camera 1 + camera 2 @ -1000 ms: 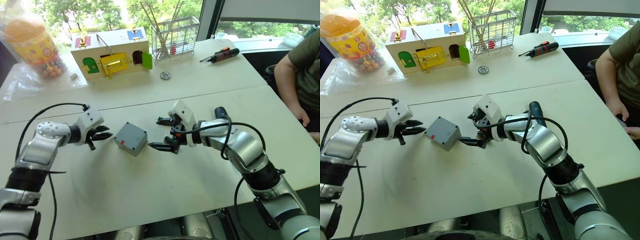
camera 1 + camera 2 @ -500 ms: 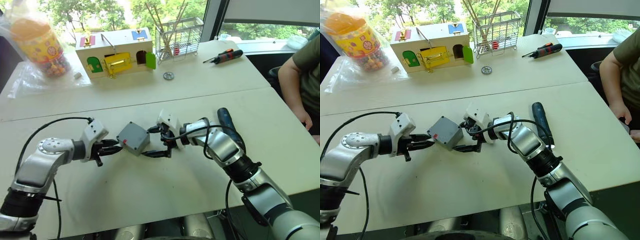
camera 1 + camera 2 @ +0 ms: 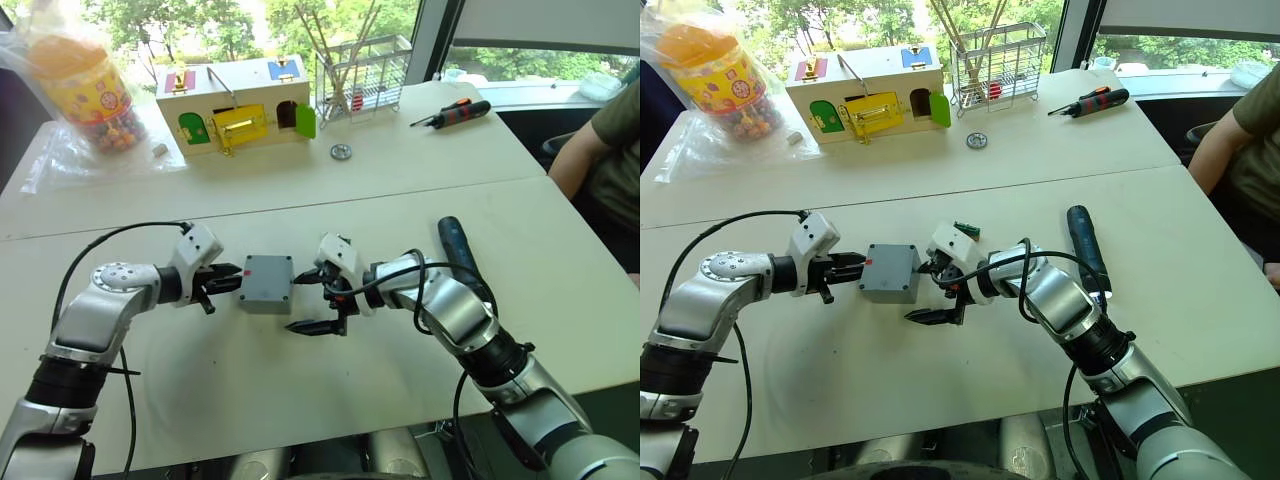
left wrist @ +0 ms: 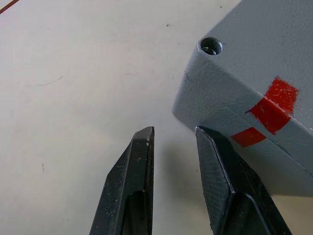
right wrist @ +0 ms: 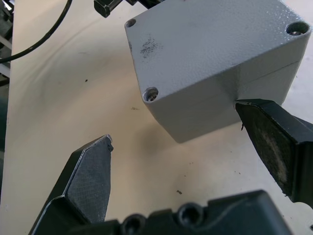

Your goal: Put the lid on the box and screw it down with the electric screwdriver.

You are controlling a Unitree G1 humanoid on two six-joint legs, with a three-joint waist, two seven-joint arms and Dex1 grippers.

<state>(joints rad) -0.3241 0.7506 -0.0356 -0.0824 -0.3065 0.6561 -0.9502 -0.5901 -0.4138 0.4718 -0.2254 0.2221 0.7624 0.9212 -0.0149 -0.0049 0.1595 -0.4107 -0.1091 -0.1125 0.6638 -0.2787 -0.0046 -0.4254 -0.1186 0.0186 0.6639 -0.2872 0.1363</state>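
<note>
We see the small square grey plastic box [image 5: 210,58], just ahead of the right tool [image 5: 195,152], with a matt, finely pebbled skin and recessed screw holes. Glossy red tape patches sit beside the left tool [image 4: 173,134]. Both tools' black fingers [image 4: 215,166] have rough, textured grip faces. The pale bench [image 4: 73,73] is matt, lightly scuffed.

A robot test lab or office room: pale counter [image 3: 300,390] by big windows with trees outside. Behind the grey box [image 3: 265,283] stand a wooden latch box [image 3: 235,102], wire rack [image 3: 362,70] and candy jar [image 3: 83,85]; a hand screwdriver [image 3: 452,113] lies beyond.
</note>
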